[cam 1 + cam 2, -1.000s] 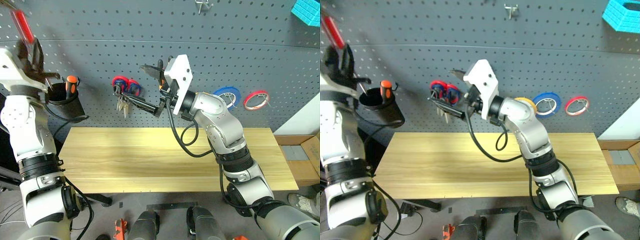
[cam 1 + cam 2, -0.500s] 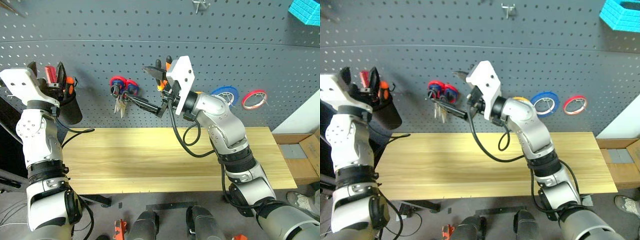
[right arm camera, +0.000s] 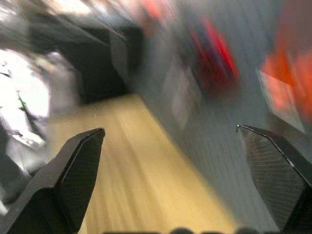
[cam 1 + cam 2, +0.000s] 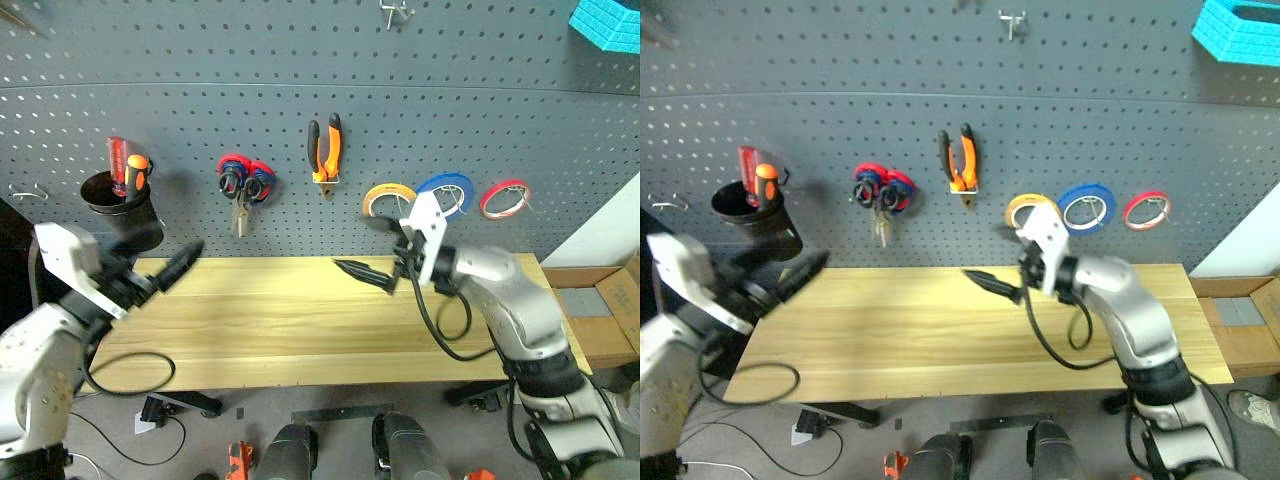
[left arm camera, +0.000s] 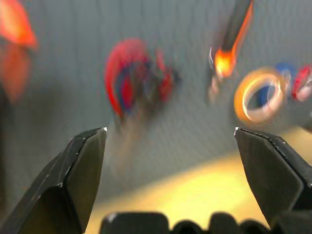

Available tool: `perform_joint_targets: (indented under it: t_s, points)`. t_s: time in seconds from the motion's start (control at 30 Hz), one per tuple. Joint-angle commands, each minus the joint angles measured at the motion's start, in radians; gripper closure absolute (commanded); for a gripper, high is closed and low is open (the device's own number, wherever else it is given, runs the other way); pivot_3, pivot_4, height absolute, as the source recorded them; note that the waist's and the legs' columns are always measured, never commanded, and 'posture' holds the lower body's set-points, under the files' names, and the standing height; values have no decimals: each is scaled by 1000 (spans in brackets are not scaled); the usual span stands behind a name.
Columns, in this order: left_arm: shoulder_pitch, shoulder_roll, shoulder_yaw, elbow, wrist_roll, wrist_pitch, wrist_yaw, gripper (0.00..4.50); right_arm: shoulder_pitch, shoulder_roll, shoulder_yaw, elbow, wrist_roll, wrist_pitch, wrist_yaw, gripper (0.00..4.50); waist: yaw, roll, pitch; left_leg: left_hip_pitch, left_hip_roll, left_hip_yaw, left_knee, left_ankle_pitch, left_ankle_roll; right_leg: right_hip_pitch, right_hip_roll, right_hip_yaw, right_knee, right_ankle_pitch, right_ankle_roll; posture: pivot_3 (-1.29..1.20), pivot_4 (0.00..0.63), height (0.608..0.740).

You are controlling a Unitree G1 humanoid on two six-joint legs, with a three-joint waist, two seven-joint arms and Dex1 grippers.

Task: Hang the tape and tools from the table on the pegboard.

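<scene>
The pegboard (image 4: 250,60) carries the tools. The red-handled screwdriver (image 4: 117,163) stands in a black cup (image 4: 120,205). The orange-and-black pliers (image 4: 325,150) hang at the middle, and the tan-yellow tape (image 4: 388,198) hangs to their right. Scissors (image 4: 239,200) with red, blue and dark handles hang in a bunch between cup and pliers. My left gripper (image 4: 185,262) hovers open and empty over the table's (image 4: 300,320) left end, below the cup. My right gripper (image 4: 352,270) is open and empty above the table's middle, pointing left. Both wrist views show spread fingers (image 5: 83,165) (image 3: 78,165).
An orange-handled tool (image 4: 139,170) shares the cup with the screwdriver. A blue tape ring (image 4: 447,188) and a red tape ring (image 4: 505,197) hang right of the yellow one. A turquoise bin (image 4: 608,20) sits at the top right. A cardboard box (image 4: 600,315) stands right of the table.
My left gripper let the red screwdriver go into the cup, opened and sank a little. My right arm came down and to the right, away from the hanging pliers.
</scene>
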Motion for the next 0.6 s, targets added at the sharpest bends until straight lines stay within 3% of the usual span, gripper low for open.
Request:
perform_joint_targets:
  t_s: [0.03,0.13,0.27,0.4,0.6]
  points:
    - [-7,-27,-40,29,75,1,55,37,32,35,-91,15,-15,-2,-124,0,-2,1,0,1,1,1,0,1,0,0,0,0,0,0,0,-49,181,740]
    - [2,-88,-108,107,197,-70,100,37,103,37,-151,75,-59,-53,-204,0,-6,1,0,6,1,4,0,1,0,4,1,0,1,0,0,-65,172,740]
    - [-26,-101,-189,322,439,-284,167,37,189,-10,-199,152,-80,-111,-195,0,-5,1,-1,13,0,5,-1,-2,3,12,3,0,-2,0,1,-72,158,740]
    - [-43,-108,-161,439,436,-351,139,37,224,-61,-214,218,-88,-157,-161,0,-8,1,-1,12,1,6,-1,-2,3,11,3,0,-2,0,1,-81,147,740]
    - [-39,-108,-130,448,405,-348,110,37,234,-77,-279,343,-96,-241,-177,0,-7,0,-5,13,2,6,0,-2,3,13,2,0,-3,0,1,-74,135,740]
